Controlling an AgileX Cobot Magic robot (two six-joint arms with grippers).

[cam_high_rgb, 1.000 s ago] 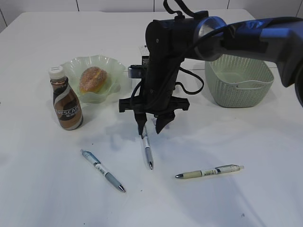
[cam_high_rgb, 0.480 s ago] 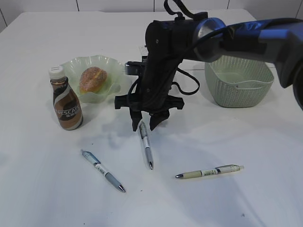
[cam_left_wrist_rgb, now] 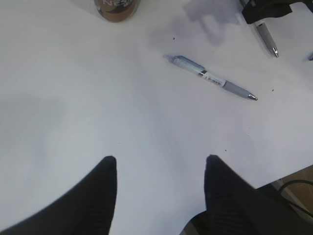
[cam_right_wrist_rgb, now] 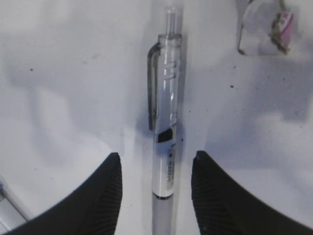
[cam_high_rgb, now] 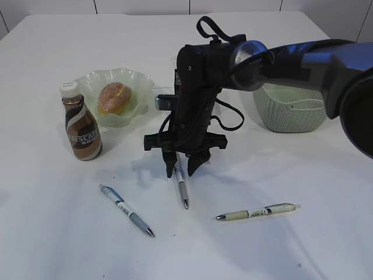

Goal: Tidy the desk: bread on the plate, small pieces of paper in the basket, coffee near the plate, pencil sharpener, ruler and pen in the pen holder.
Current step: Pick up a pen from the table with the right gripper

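1. The surface (cam_high_rgb: pixel 70 245) is white and mostly bare. You have five tidy-up jobs on it, and two look done.
2. Right arm reaches across the middle. Its pincer (cam_high_rgb: pixel 183 164) sits low over the middle pen (cam_high_rgb: pixel 182 188), jaws about half open, one on each side of the barrel. Wrist view shows pen centred between the fingers (cam_right_wrist_rgb: pixel 100 196) w/ gaps both sides, so nothing is gripped yet.
3. Basket (cam_high_rgb: pixel 289 112) sits far right, partly behind the arm. What shows of the inside looks empty, and you have no paper wads in view anywhere.
4. Plate (cam_high_rgb: pixel 93 81) is back left w/ the bread (cam_high_rgb: pixel 113 97) already in it. Count that as done.
5. Coffee (cam_high_rgb: pixel 81 128) stands upright just beside the plate's front-left. Also done, by the look of it.
6. Left pincer (cam_left_wrist_rgb: pixel 160 169) hovers over bare surface near the front edge, jaws about half open, holding nothing.
7. Pens: three lie loose. Besides the middle one, there is a blue-grey pen (cam_high_rgb: pixel 126 210) front left and a pale one (cam_high_rgb: pixel 257 212) front right, well apart.
8. Not visible: pen holder, ruler. You can't tell where the pens will go. Judged approx. halfway at best; the pen job has barely begun.
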